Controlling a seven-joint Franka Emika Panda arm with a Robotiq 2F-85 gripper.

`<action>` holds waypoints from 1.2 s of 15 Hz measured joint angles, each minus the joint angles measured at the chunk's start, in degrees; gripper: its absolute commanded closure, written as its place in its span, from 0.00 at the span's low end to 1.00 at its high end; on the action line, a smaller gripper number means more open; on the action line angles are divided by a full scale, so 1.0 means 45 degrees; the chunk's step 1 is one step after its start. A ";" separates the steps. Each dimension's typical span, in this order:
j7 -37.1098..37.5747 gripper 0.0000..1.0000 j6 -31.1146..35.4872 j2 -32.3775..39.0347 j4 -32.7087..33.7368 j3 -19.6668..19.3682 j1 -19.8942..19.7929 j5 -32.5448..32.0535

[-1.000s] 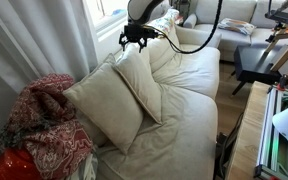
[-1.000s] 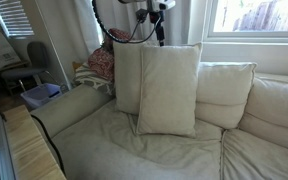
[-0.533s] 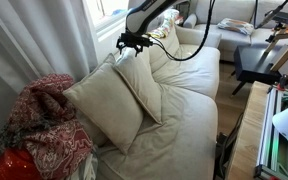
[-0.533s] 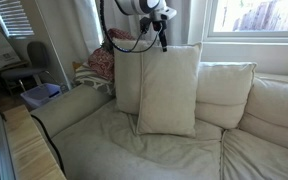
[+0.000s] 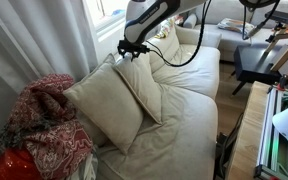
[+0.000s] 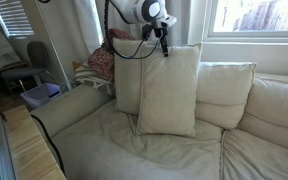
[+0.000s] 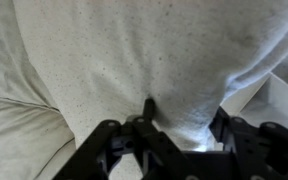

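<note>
Two cream pillows lean against the back of a cream sofa (image 6: 134,150). My gripper (image 7: 184,115) has come down on the top edge of the front pillow (image 6: 169,90), which also shows in the wrist view as speckled fabric (image 7: 174,50). One finger (image 7: 147,105) dents the cloth, and the opposite finger sits at the pillow's edge, so the top edge fills the jaws. In both exterior views the gripper (image 5: 134,46) (image 6: 164,45) stands at that edge, with the pillow (image 5: 139,82) below it. A second pillow (image 5: 102,105) (image 6: 124,80) lies partly behind the front one.
A red patterned blanket (image 5: 49,125) (image 6: 102,62) is heaped beside the sofa's arm. White curtains (image 5: 34,40) and a window (image 6: 254,18) stand behind the sofa back. A wooden table with gear (image 5: 279,115) is at the sofa's near side.
My gripper has dropped from above the pillows onto the front pillow's top edge, and its jaws have narrowed around the fabric.
</note>
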 measured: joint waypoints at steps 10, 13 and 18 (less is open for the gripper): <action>-0.2193 0.95 -0.3006 -0.0554 0.0599 0.0758 -0.1149 0.0094; -0.4344 0.95 -0.4808 -0.1463 0.0416 0.0745 -0.1700 0.0003; -0.7828 0.95 -0.8209 -0.3599 0.0017 0.0658 -0.2255 -0.0501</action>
